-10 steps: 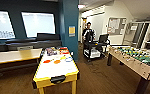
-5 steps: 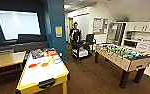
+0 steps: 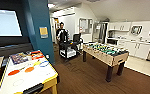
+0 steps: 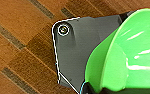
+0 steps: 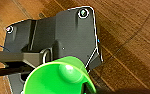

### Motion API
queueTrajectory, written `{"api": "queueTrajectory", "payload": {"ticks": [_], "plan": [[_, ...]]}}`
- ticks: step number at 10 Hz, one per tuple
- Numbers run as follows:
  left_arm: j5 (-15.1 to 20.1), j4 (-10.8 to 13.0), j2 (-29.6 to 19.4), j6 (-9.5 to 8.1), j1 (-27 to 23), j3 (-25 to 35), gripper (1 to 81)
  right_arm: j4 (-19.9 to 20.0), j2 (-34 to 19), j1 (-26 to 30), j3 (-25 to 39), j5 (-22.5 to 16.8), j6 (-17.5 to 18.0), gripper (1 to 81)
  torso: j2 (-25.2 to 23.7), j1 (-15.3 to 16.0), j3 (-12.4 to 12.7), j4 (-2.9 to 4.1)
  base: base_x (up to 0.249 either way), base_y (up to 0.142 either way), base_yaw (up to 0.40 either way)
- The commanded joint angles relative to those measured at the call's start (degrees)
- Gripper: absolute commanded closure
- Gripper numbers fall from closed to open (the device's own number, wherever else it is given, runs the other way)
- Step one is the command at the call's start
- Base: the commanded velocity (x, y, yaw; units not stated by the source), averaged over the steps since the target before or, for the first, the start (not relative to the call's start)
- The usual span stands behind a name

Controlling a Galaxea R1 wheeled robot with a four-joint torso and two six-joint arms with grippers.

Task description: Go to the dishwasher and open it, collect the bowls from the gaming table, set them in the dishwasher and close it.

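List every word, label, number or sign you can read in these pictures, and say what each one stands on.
None can be read.
Yellow sign on the teal pillar: too blurred to tell any text.
Colourful printed sheets on the white-topped, yellow-edged table: print too small.
Lime-green plastic bowls in the wrist views: no lettering visible.

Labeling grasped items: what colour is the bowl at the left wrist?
Lime green bowl, glossy, best seen in the left wrist view, above the brown wood floor.
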Motion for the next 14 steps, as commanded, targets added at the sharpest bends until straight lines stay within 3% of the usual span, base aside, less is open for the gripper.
{"api": "queueTrajectory", "payload": {"ticks": [1,9,14], "plan": [[2.9,-0.2,-1.9,0.26,-3.0,0.7,81.1,-0.5,-1.4,2.4,-0.1,-2.6,0.1,81.1,0.0,0.0,0.0,0.0,0.0,0.0,-0.393],[1.0,-1.1,-17.6,-0.53,-2.4,26.3,81.1,-0.5,-1.1,2.6,0.3,-2.6,0.0,81.1,0.0,0.0,0.0,0.0,0.0,0.0,-0.33],[0.6,-1.1,-19.2,-0.53,-2.4,28.5,81.1,-0.5,-1.1,2.6,0.3,-2.6,0.1,81.1,0.0,0.0,0.0,0.0,0.0,0.0,-0.315]]}}
